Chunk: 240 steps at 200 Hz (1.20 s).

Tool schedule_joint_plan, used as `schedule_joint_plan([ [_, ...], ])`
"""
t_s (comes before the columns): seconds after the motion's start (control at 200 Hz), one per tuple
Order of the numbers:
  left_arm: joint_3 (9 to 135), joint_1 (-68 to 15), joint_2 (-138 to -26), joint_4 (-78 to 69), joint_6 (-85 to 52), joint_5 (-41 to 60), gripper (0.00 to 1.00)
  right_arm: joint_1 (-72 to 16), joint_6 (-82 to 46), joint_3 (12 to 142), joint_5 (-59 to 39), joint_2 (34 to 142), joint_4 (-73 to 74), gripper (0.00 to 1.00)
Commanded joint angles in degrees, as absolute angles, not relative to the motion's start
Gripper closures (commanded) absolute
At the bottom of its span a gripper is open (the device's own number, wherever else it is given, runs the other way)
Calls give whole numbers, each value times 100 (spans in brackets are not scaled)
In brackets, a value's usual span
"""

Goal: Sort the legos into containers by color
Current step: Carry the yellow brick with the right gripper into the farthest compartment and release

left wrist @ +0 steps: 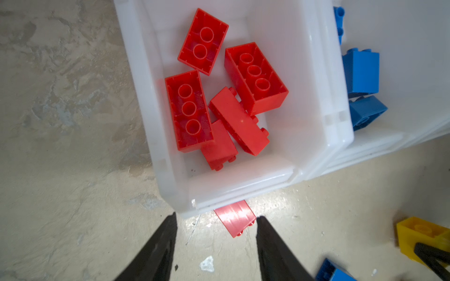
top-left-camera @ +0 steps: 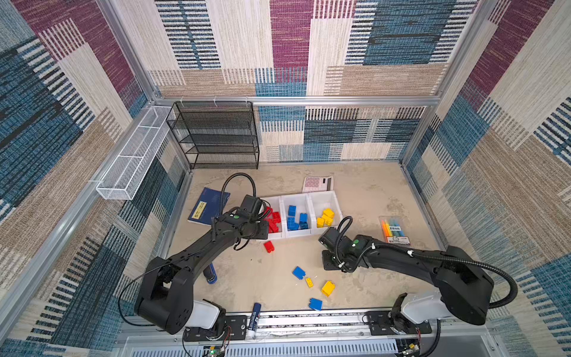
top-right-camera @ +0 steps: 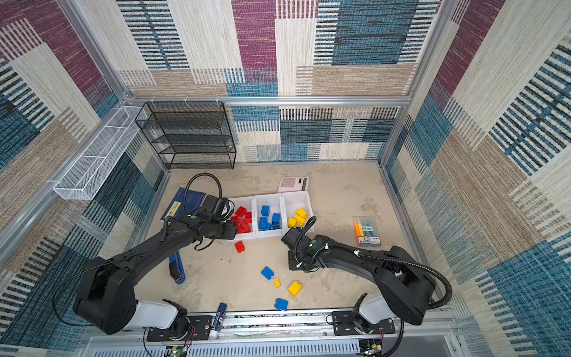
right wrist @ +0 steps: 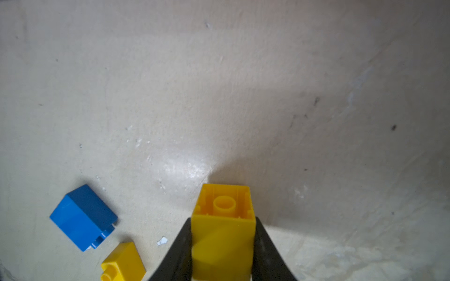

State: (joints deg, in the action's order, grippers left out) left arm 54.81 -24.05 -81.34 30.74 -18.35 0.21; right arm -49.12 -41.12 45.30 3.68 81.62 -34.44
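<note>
Three joined white containers [top-left-camera: 301,234] hold red legos [top-left-camera: 273,220], blue legos [top-left-camera: 296,218] and yellow legos [top-left-camera: 326,217], one colour each. My left gripper [left wrist: 215,219] hangs open over the front rim of the red container [left wrist: 243,187], nothing between its fingers. A red lego [left wrist: 235,220] lies on the table just beyond the fingertips, also seen in a top view [top-left-camera: 269,246]. My right gripper [right wrist: 223,219] is shut on a yellow lego [right wrist: 222,233]; the arm hides that brick in both top views. Loose blue [top-left-camera: 298,272] [top-left-camera: 315,303] and yellow legos [top-left-camera: 309,282] [top-left-camera: 328,288] lie nearby.
A blue notebook [top-left-camera: 208,205] lies left of the containers and a calculator [top-left-camera: 317,184] behind them. A highlighter pack [top-left-camera: 395,230] sits at the right. A glue stick [top-left-camera: 255,318] lies at the front edge, a blue tool [top-left-camera: 210,273] under the left arm. A black rack [top-left-camera: 216,136] stands at the back.
</note>
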Motion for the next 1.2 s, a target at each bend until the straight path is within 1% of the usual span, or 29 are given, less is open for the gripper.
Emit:
schedule_joint_plan([
  [0.0, 5441, -2401, -8057, 3077, -1966, 38, 44, -4875, -3880, 4784, 699, 8037, -3386, 66],
  [0.09, 5369, -2403, -7977, 3081, -2029, 127, 44, -4598, -3509, 5103, 774, 8007, -3385, 66],
  [0.18, 5270, -2408, -7857, 3072, -2089, 201, 44, -4136, -2984, 5510, 719, 8074, -3292, 66],
  [0.351, 5040, -2417, -7637, 3071, -2226, 327, 44, -3414, -2210, 6147, 548, 8538, -2935, 66],
  [0.466, 4886, -2432, -7487, 3067, -2326, 418, 44, -3180, -1949, 6538, 543, 8985, -2821, 66],
  [0.676, 4601, -2450, -7270, 3054, -2442, 536, 44, -2890, -1761, 6914, 375, 9449, -2585, 65],
  [0.801, 4498, -2462, -7183, 3045, -2496, 580, 44, -2833, -1697, 7094, 352, 9657, -2592, 58],
  [0.831, 4491, -2461, -7173, 3050, -2496, 580, 44, -2824, -1687, 7137, 343, 9705, -2618, 53],
  [0.891, 4471, -2467, -7151, 3051, -2513, 573, 44, -2828, -1698, 7217, 339, 9762, -2678, 38],
  [0.952, 4464, -2470, -7161, 3049, -2524, 571, 44, -2830, -1730, 7230, 326, 9750, -2681, 30],
  [1.047, 4473, -2474, -7227, 3050, -2587, 597, 44, -2827, -1807, 7150, 266, 9649, -2658, 27],
  [1.197, 4478, -2518, -7443, 3028, -2732, 615, 44, -2827, -1919, 6876, 196, 9388, -2628, 26],
])
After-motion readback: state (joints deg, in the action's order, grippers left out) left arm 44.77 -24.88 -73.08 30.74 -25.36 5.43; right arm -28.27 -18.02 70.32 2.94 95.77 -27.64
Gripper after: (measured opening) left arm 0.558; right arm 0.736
